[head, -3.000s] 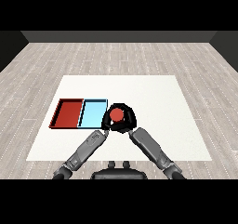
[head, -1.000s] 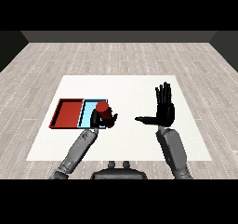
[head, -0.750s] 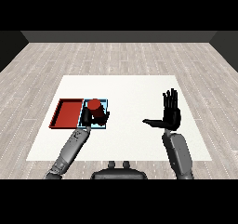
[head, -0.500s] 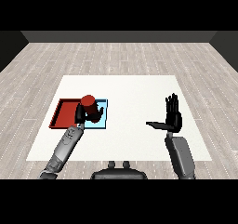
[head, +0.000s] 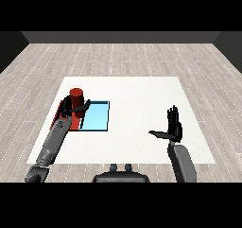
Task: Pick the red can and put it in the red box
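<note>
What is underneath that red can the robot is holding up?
The red can, gripped by the left hand, is over the red tray. Only slivers of that tray show. The hand and forearm cover the rest, so only part of its floor can be seen. The light blue tray lies beside it.

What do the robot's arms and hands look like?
Each arm is grey and jointed, with a boxy forearm. At the end sits a black hand with thin fingers and a thumb: the left hand and the right hand. No cables or stickers show on them, only small dark markings on the left forearm.
</note>
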`<state>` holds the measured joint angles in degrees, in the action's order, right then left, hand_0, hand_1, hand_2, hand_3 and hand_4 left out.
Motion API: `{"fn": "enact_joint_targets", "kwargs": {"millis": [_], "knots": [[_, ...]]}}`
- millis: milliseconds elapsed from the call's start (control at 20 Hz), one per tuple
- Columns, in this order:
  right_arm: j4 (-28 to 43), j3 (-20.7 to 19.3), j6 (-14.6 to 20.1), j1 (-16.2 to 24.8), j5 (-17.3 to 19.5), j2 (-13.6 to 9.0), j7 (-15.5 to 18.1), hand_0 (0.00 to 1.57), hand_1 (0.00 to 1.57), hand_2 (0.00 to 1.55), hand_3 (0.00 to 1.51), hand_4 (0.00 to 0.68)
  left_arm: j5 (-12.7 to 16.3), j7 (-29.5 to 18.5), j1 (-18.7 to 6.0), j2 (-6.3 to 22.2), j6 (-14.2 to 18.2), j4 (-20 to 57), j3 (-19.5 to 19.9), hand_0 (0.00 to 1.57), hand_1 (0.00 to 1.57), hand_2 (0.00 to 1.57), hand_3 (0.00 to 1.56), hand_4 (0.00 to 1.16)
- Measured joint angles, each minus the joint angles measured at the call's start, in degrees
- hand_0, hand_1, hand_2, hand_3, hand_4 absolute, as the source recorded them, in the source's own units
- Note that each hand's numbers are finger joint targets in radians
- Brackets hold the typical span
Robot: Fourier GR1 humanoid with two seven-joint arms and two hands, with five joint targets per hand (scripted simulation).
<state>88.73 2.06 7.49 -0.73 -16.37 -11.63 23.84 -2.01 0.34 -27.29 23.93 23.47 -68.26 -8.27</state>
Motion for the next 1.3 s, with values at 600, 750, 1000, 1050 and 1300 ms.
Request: {"fn": "enact_joint_targets", "kwargs": {"millis": [600,750,1000,1050,1300], "knots": [[-4.16,-1.02,-1.33,-2.22,1.66,0.35,4.46,0.0,0.0,0.0,0.0,0.0,-1.51,-8.9,-7.04,2.35,-0.73,37.72,8.98,1.41,1.41,1.41,1.38,1.0],[-3.79,-1.02,-1.39,-2.49,2.26,0.08,4.92,0.0,0.0,0.0,0.0,0.0,-3.07,-8.38,-9.12,2.45,0.48,45.74,9.37,0.33,0.33,0.45,0.33,0.72],[-1.62,-0.79,-1.7,-0.72,3.01,-0.09,6.61,0.0,0.0,0.0,0.0,0.0,-4.83,-7.33,-11.84,2.17,2.34,55.37,9.82,0.76,0.76,0.76,0.0,0.67],[-1.62,-1.18,-1.84,-1.01,2.86,-0.38,6.58,0.0,0.0,0.0,0.0,0.0,-4.67,-6.84,-12.65,1.86,2.17,56.66,10.21,1.13,1.13,1.09,0.0,0.53],[-1.49,-0.88,-1.58,-1.84,3.3,0.27,6.59,0.0,0.0,0.0,0.0,0.0,-5.75,-6.7,-14.78,2.81,-2.77,61.13,9.91,0.0,0.0,0.0,0.0,0.64]]}}
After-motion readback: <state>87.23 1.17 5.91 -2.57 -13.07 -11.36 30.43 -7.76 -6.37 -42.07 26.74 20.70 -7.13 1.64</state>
